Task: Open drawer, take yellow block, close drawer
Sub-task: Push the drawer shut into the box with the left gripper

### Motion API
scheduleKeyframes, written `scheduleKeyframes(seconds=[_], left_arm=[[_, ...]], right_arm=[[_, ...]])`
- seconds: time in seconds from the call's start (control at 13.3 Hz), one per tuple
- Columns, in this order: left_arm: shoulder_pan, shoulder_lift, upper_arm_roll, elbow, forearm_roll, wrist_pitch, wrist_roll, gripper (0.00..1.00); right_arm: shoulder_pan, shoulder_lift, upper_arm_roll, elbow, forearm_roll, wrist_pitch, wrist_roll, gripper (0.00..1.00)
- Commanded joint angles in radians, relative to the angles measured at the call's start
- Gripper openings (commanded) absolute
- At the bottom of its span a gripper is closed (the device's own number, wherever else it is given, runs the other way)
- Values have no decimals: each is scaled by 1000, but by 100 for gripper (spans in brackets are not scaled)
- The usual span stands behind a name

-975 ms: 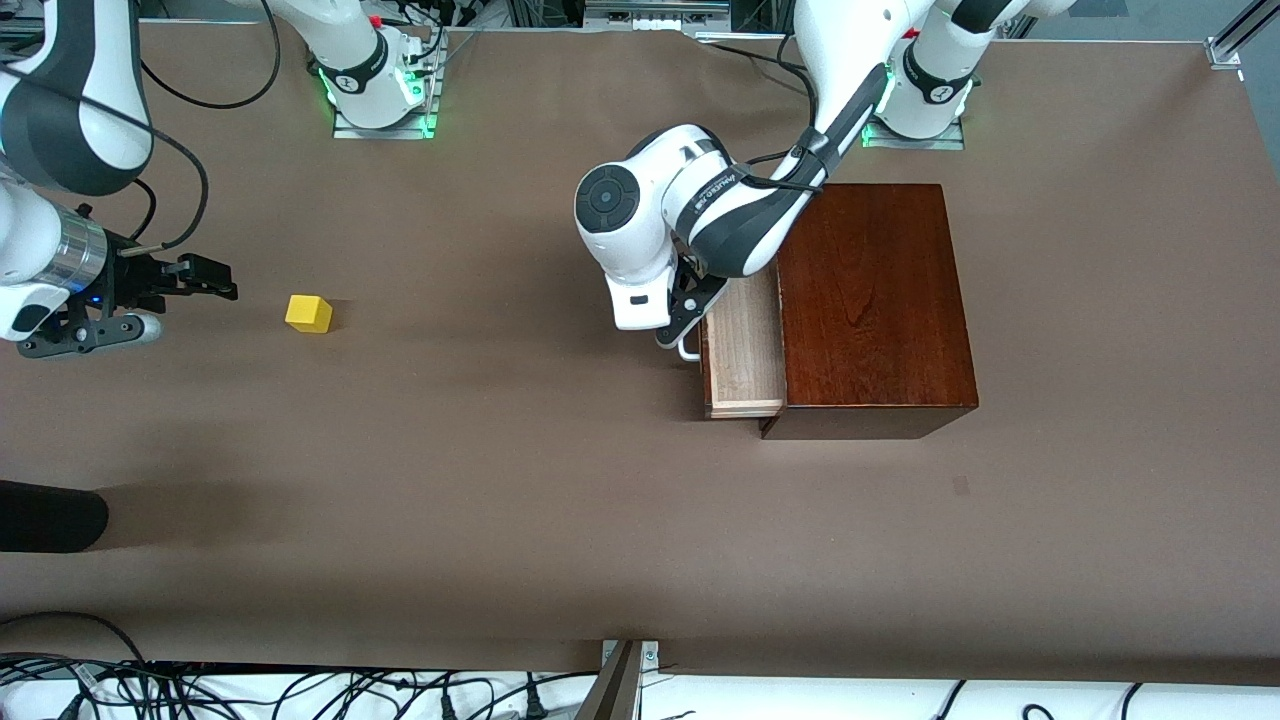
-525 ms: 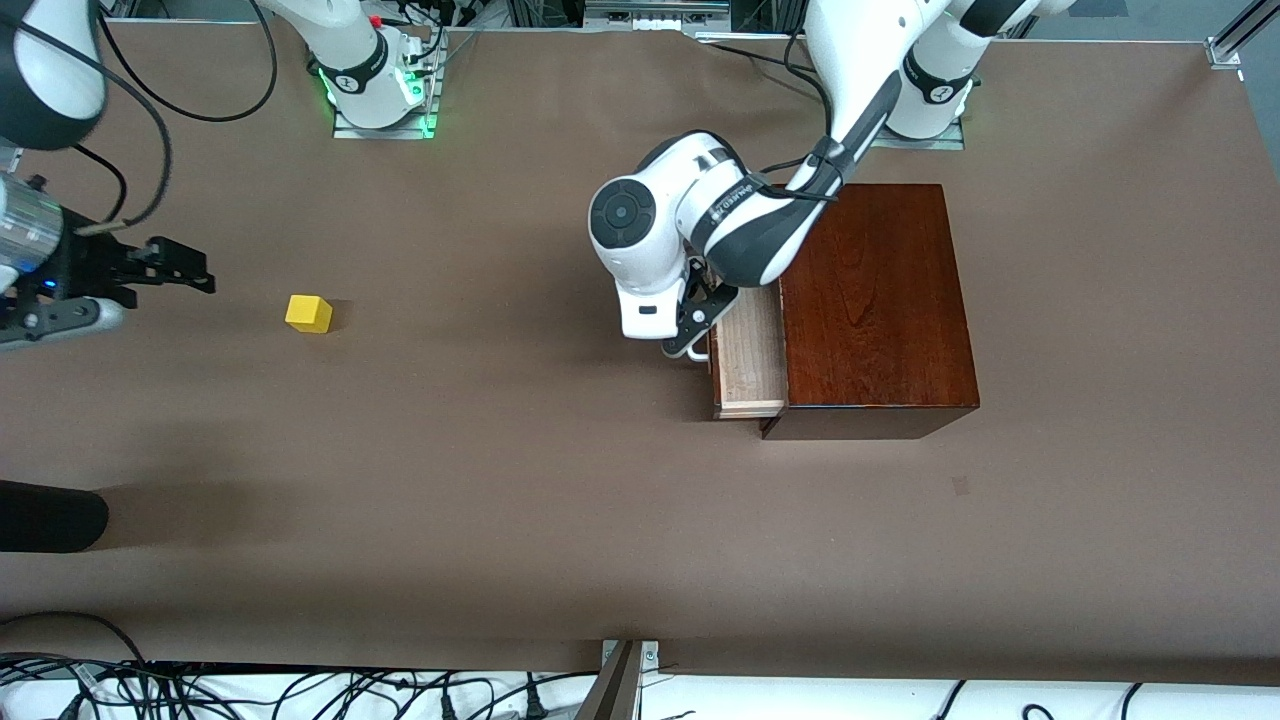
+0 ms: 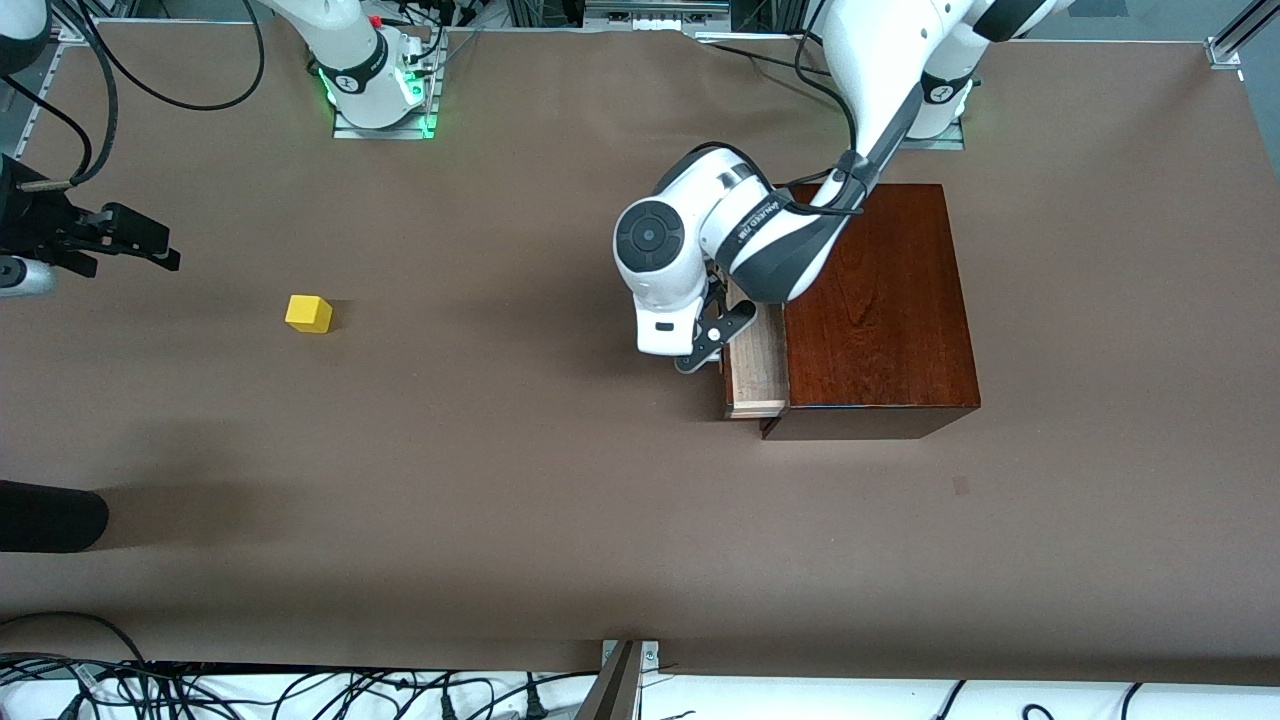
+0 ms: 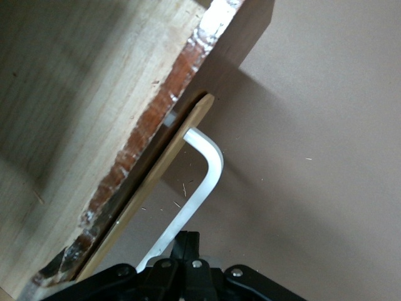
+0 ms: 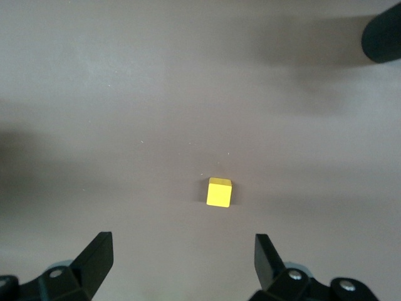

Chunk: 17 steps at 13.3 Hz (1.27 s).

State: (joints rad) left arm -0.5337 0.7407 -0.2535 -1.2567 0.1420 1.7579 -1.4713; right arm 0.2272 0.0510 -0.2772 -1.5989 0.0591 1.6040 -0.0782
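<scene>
The yellow block (image 3: 308,313) (image 5: 219,192) lies on the bare brown table toward the right arm's end. My right gripper (image 3: 150,240) (image 5: 182,244) hangs open and empty over the table's end, well apart from the block. The drawer (image 3: 757,365) sticks out a short way from the reddish-brown wooden box (image 3: 880,300), showing a narrow strip of pale wood. My left gripper (image 3: 705,355) (image 4: 187,241) is shut, its fingers pressed together against the drawer's white handle (image 4: 203,172), with nothing between them. In the front view the left hand hides the handle.
A dark rounded object (image 3: 50,515) (image 5: 383,34) lies at the table's edge, nearer the front camera than the block. A metal bracket (image 3: 625,680) and loose cables (image 3: 300,690) run along the nearest table edge. Both arm bases stand at the farthest edge.
The left gripper has moved toward the box and the drawer has slid in, showing less pale wood. The right gripper has drawn away from the block toward the table's end.
</scene>
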Motion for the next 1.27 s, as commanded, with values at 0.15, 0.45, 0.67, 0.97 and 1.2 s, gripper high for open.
scheduleKeyframes(seconds=[0.15, 0.45, 0.67, 0.97, 1.2], left_arm=[[83, -38, 53, -40, 114, -40, 130, 0], [101, -38, 53, -41, 128, -40, 176, 0], [133, -40, 51, -41, 128, -41, 235, 0], [146, -40, 48, -38, 125, -43, 258, 0], [146, -72, 36, -20, 62, -52, 249, 0]], right_arm=[[-78, -46, 76, -12, -53, -27, 74, 100], [-74, -20, 70, -7, -55, -32, 81, 100], [-74, -17, 70, -6, -55, -32, 83, 100], [-72, -16, 72, -6, -79, -32, 83, 100], [-69, -17, 73, -4, -94, -35, 81, 100]])
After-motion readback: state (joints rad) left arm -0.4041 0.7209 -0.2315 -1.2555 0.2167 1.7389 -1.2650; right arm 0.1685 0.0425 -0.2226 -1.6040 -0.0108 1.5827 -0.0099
